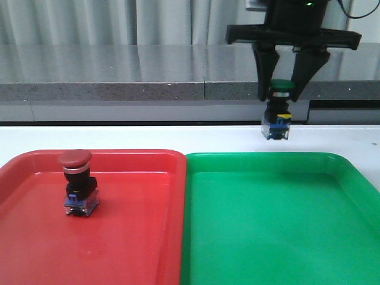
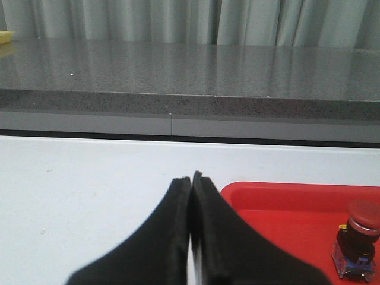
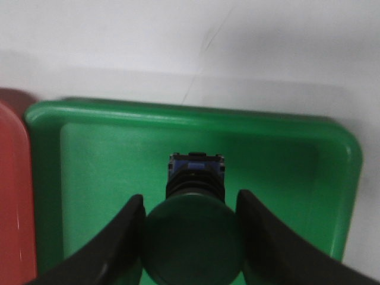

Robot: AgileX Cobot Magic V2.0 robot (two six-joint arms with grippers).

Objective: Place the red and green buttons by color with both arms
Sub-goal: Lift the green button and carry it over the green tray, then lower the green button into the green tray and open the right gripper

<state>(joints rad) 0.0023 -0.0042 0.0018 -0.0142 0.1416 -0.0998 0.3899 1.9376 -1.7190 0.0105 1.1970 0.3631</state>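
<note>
The red button (image 1: 79, 185) stands upright in the red tray (image 1: 136, 237), left of its middle; the left wrist view shows the same red button (image 2: 358, 243) at the edge of the picture. My left gripper (image 2: 191, 178) is shut with nothing in it, beside the red tray's (image 2: 285, 202) near corner over the white table. It does not appear in the front view. My right gripper (image 1: 282, 89) hangs in the air, shut on the green button (image 1: 279, 110) by its cap. In the right wrist view the green button (image 3: 193, 237) hangs above the green tray (image 3: 107, 172).
The green tray (image 1: 279, 225) lies right of the red tray, edge to edge. A grey stone ledge (image 1: 119, 77) runs along the back of the white table (image 1: 119, 138), with curtains behind it.
</note>
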